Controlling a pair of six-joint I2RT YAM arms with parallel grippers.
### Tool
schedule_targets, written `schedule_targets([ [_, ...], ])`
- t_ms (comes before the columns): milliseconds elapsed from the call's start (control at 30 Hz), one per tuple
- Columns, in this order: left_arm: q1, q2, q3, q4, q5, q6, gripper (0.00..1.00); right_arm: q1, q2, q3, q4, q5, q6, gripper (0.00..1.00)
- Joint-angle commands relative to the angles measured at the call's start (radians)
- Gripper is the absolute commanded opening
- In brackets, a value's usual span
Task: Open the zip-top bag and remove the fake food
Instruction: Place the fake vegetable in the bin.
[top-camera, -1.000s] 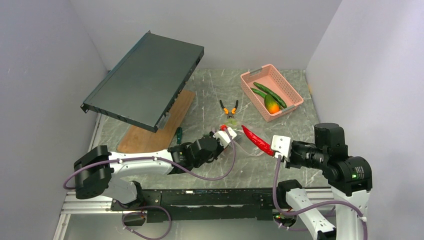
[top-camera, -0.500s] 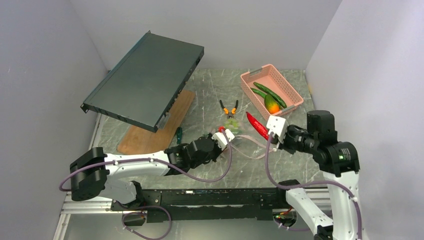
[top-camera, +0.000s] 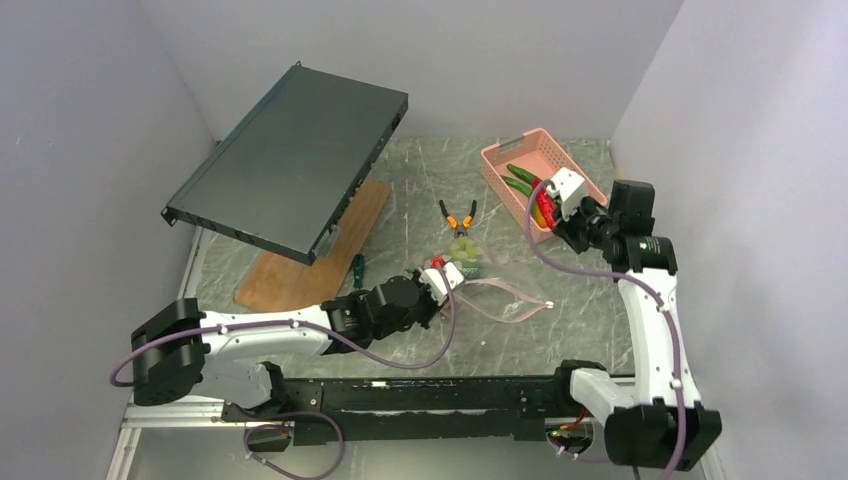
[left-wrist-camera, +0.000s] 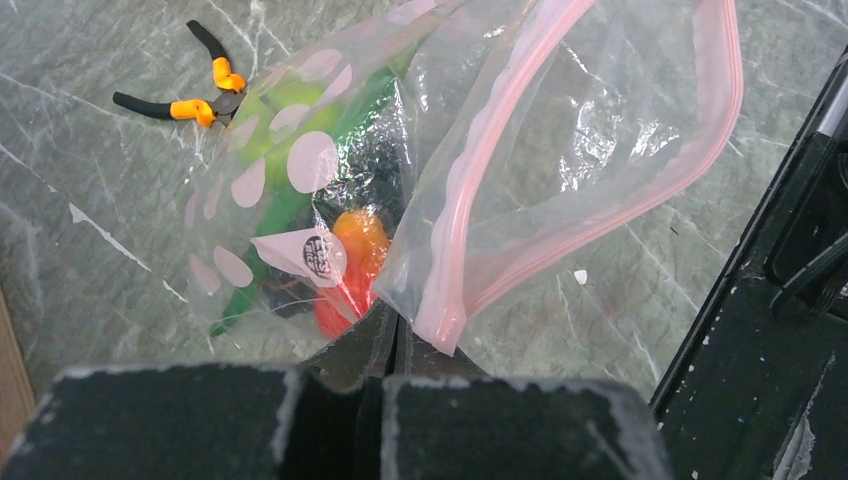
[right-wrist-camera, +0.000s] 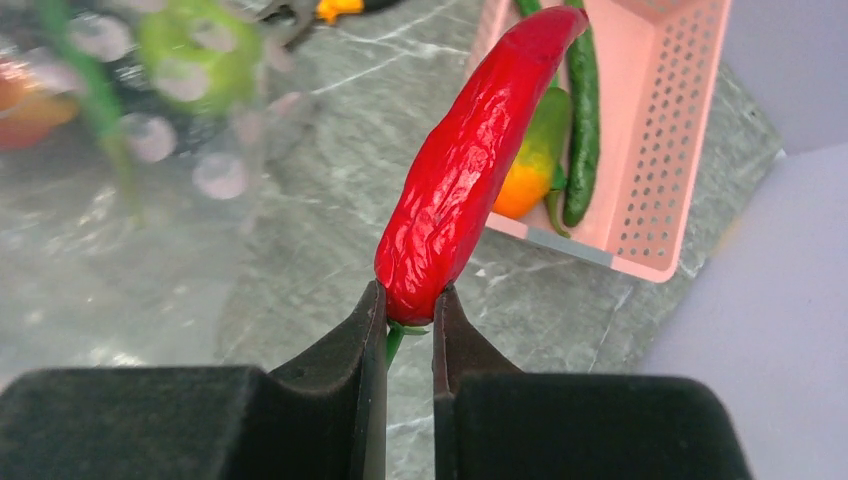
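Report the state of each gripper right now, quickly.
Left gripper: shut on the zip-top bag.
Right gripper: shut on the red chili pepper.

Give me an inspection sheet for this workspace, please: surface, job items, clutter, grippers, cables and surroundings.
Surface: grey marbled table, no spills seen.
Job's things: zip-top bag lies with its mouth open, a green apple and an orange piece inside; red chili is out of it; cucumbers and mango lie in the pink basket.
Clutter: pliers; tilted dark metal chassis over a wooden board.
Grippers: left gripper shut on the bag's edge; right gripper shut on the chili's stem end, by the basket.
Cables: a purple cable loops along each arm.
Surroundings: plain grey walls.
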Motion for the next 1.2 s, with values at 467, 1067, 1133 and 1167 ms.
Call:
schedule_targets([
  [467,0.002,-0.051,-0.041,0.057,0.050,-0.027,0.00,-0.187,0.456,0.097,0.321,-0.153,0.054,0.00],
  [1067,0.003,-0.065,-0.073,0.069,0.055,-0.044,0.00,-0.185,0.708,0.251,0.323,-0.151,0.049,0.02],
  [1133,0.002,-0.065,-0.073,0.069,0.056,-0.045,0.00,-0.183,0.724,0.261,0.322,-0.146,0.049,0.04],
  [1167,0.003,-0.065,-0.073,0.069,0.056,-0.046,0.00,-0.181,0.732,0.266,0.321,-0.144,0.049,0.04],
])
